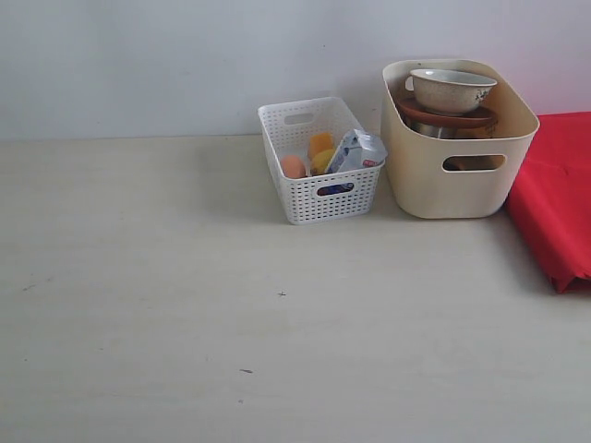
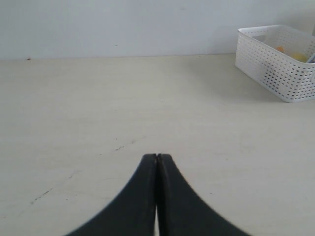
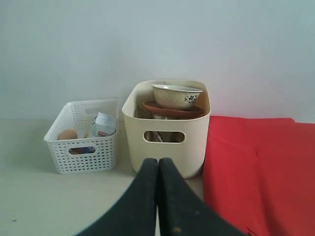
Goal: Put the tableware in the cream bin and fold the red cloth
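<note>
Both left gripper [image 2: 156, 157] and right gripper [image 3: 158, 161] sit clenched, empty. Patterned bowl [image 1: 452, 90] and terracotta plate [image 1: 432, 118] lie in the cream bin [image 1: 416, 180]. Next, probably open and grasp the red cloth [image 1: 559, 194] edge.

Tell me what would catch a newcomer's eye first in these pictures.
The bright red cloth at the right edge of the table stands out most. Just left of it, the cream bin holds a patterned bowl stacked on a terracotta plate. Further left sits a white lattice basket.

Patterned bowl [image 1: 451, 93], cream bin [image 1: 429, 180], red cloth [image 1: 557, 198]
</note>
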Tool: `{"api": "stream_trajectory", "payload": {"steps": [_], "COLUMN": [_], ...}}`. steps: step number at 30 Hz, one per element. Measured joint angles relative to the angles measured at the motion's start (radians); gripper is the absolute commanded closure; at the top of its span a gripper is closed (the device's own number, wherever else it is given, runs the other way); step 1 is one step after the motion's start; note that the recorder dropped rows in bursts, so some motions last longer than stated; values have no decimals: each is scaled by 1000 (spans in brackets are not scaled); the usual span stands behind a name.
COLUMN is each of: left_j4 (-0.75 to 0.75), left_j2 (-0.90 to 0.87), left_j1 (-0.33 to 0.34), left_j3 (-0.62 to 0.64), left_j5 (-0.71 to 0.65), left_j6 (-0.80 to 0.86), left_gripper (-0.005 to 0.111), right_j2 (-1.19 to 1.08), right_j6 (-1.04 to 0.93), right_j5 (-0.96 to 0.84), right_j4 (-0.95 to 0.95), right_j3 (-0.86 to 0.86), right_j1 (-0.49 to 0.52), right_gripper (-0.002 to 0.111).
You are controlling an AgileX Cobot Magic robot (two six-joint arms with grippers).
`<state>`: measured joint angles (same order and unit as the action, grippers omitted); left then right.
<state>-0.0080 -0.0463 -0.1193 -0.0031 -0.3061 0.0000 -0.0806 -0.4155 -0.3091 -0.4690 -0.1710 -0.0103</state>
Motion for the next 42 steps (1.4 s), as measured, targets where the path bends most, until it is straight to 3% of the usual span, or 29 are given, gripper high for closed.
{"api": "stream_trajectory", "payload": {"steps": [42], "left_j4": [0], "left_j2": [0], "left_j1": [0], "left_j3": [0], "left_j5": [0], "left_j6": [0], "left_gripper": [107], "right_j2": [0], "right_j6": [0], "right_j5": [50], "right_j4": [-2], "right_j3": [106], "right_j1": [0], "right_gripper": [108]}}
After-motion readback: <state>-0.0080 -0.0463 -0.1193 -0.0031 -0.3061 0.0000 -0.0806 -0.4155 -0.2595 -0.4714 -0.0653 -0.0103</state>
